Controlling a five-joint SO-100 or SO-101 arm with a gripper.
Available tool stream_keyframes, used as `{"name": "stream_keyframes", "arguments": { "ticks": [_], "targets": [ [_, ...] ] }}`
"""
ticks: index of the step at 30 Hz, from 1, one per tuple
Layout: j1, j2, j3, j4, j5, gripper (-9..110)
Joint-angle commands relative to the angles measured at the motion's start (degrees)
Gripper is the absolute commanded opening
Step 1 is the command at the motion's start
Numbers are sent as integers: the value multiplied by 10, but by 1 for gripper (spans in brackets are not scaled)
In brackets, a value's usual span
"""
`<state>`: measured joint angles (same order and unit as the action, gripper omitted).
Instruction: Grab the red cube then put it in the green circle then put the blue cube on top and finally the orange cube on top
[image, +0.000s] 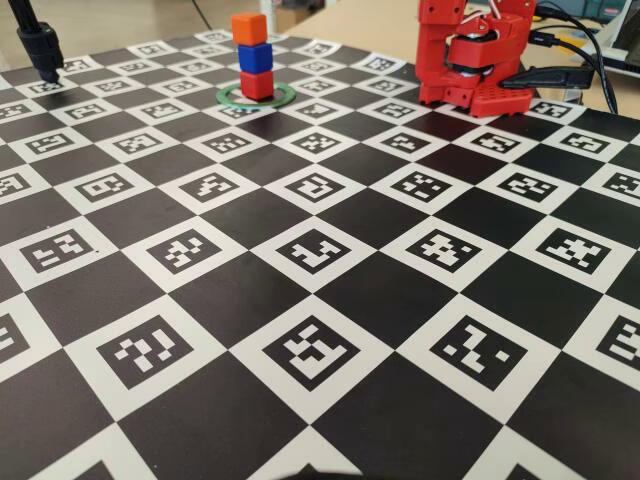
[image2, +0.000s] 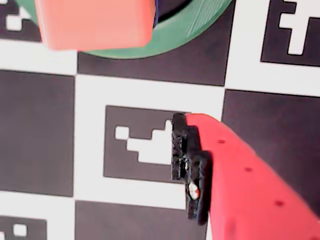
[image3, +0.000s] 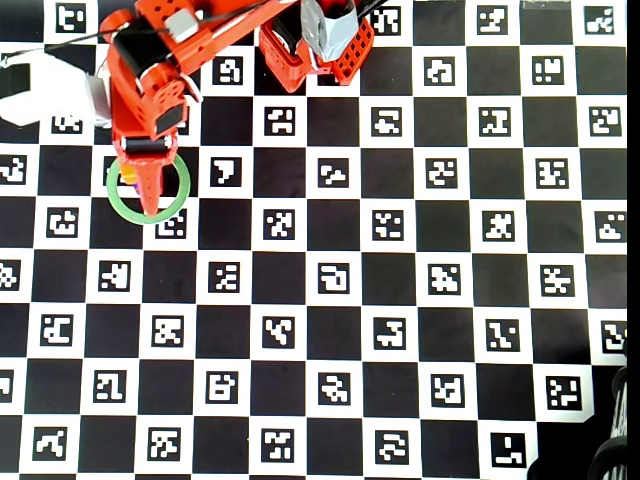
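Small bright-red plastic cube (image: 257, 85) sits inside the thin flat light-green ring (image: 283, 96), small deep-blue plastic cube (image: 255, 57) stacked on it, small orange plastic cube (image: 249, 28) on top, tower upright, slightly staggered.

I work in what looks like a robotics lab: my table (image: 330, 300) is covered by a black-and-white checkerboard of printed fiducial markers (image3: 335, 277), black cables (image: 590, 50) trail behind my base, and a camera stand (image: 38, 40) rises at one corner.
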<state>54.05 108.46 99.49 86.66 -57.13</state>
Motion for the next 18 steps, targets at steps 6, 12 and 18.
{"name": "stream_keyframes", "arguments": {
  "ticks": [6, 12, 18],
  "targets": [
    [-67, 142, 18, 24, 148, 39],
    [-132, 196, 48, 33, 272, 23],
    [-187, 235, 136, -18, 364, 9]
  ]
}}
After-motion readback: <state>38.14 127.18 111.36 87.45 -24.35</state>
